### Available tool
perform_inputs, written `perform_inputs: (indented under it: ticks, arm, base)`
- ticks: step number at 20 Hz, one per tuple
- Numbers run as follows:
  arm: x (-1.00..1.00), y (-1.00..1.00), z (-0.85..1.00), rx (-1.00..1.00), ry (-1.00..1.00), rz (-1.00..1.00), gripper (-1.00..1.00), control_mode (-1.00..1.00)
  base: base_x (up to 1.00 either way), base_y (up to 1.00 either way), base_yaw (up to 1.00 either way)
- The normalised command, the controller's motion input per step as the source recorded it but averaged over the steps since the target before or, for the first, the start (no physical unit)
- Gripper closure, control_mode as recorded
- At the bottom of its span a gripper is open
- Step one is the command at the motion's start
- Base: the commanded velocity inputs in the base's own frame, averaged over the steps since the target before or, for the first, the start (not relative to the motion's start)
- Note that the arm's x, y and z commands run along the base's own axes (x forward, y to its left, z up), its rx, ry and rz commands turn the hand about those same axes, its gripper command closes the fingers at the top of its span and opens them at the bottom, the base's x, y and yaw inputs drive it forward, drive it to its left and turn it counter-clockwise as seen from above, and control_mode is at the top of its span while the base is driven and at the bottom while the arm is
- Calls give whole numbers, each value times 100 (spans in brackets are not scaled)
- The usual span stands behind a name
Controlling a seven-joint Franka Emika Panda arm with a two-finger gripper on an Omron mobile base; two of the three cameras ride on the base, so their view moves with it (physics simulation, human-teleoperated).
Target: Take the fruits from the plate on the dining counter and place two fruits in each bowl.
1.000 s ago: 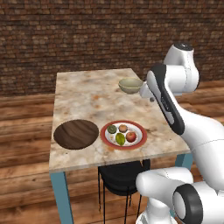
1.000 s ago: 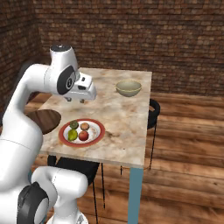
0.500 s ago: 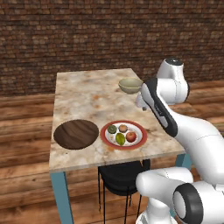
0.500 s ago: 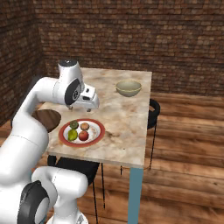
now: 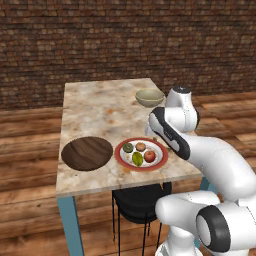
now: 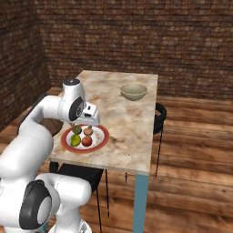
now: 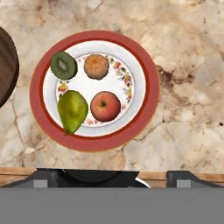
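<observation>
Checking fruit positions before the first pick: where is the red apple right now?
In the hand view the red apple lies on the plate, beside the yellow-green pear and just below the brownish-orange fruit.

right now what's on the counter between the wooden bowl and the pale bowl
In the left base view, the red-rimmed plate sits just right of the wooden bowl; past it only bare marbled counter runs up to the pale bowl.

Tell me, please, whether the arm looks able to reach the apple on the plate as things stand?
Probably yes: the hand hangs above the plate, jaws open, and the apple lies bare on top, clear of the pear beside it.
</observation>
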Motion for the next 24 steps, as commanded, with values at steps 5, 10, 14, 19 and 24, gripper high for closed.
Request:
perform_inputs:
  ticks: [5,10,14,19,24]
  arm:
    - [0,4,-43,0,0,0,-100,-100]
    - [0,-1,-31,0,0,3,-100,-100]
    - [4,1,-55,0,0,6,-100,-100]
    - [8,9,-32,0,0,1,-100,-100]
    - [35,0,-27,0,0,4,-100,-100]
  base:
    - [0,0,0]
    - [0,0,0]
    - [0,0,0]
    - [0,0,0]
    - [0,0,0]
